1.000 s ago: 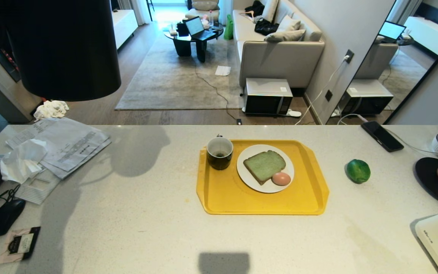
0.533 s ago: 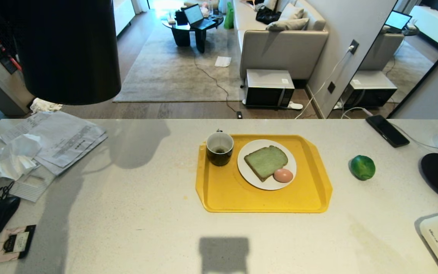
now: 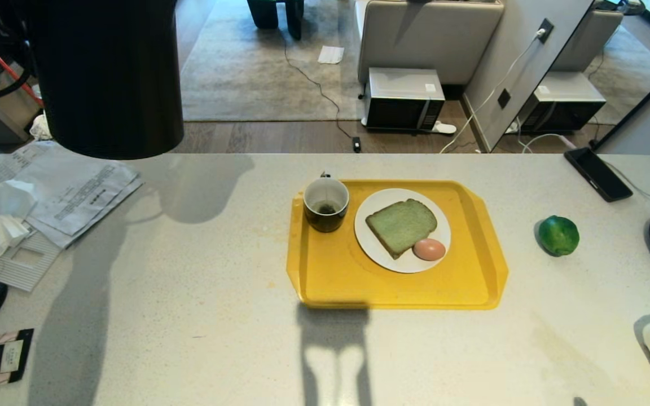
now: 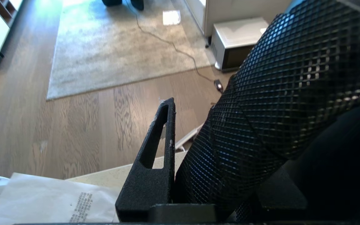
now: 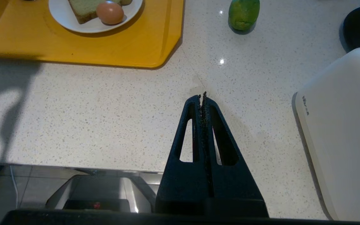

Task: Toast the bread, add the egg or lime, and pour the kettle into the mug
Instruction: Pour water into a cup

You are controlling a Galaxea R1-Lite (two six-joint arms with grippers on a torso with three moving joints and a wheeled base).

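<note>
1. While the tall matte black kettle [image 3: 108, 73] hangs high at the left of the head view, the whole scene has slid since a second ago: counter edge and tray sit differently, so the camera tilted; the objects did not move.
2. Left gripper [image 4: 198, 150] is clamped on the kettle's textured handle, one finger [image 4: 158, 156] pressed against it.
3. Right gripper [image 5: 203, 100] is parked low by the counter's near edge, fingers pressed together, empty.
4. Pale green bread slice [image 3: 401, 225] and pinkish-brown egg [image 3: 429, 248] lie on the white plate [image 3: 370, 248] in the yellow plastic tray [image 3: 359, 282]; the short black mug [image 3: 326, 204] stands beside the plate.
5. Glossy green lime [image 3: 558, 235] sits apart on the counter.
6. Judgement: pouring remains; the kettle is still well left of the mug.
</note>
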